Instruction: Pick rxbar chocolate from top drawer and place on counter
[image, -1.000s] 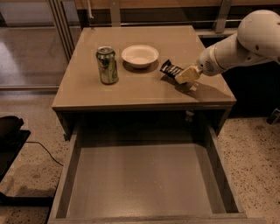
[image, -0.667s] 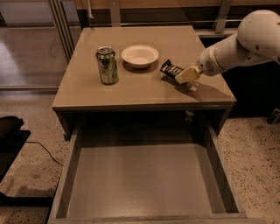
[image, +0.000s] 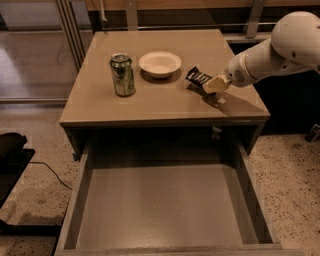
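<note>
The rxbar chocolate (image: 197, 77), a black wrapper with white lettering, is at the right side of the tan counter (image: 165, 107), just right of the bowl. My gripper (image: 214, 85) reaches in from the right on the white arm and is opening at the bar's right end, letting go of it tilted on the counter surface. The top drawer (image: 165, 210) is pulled fully open below the counter's front edge; its grey-brown bottom holds nothing.
A green can (image: 122, 74) stands upright on the counter's left side. A white bowl (image: 160, 63) sits at the middle back. A dark object and a cable (image: 30, 165) lie on the speckled floor at the left.
</note>
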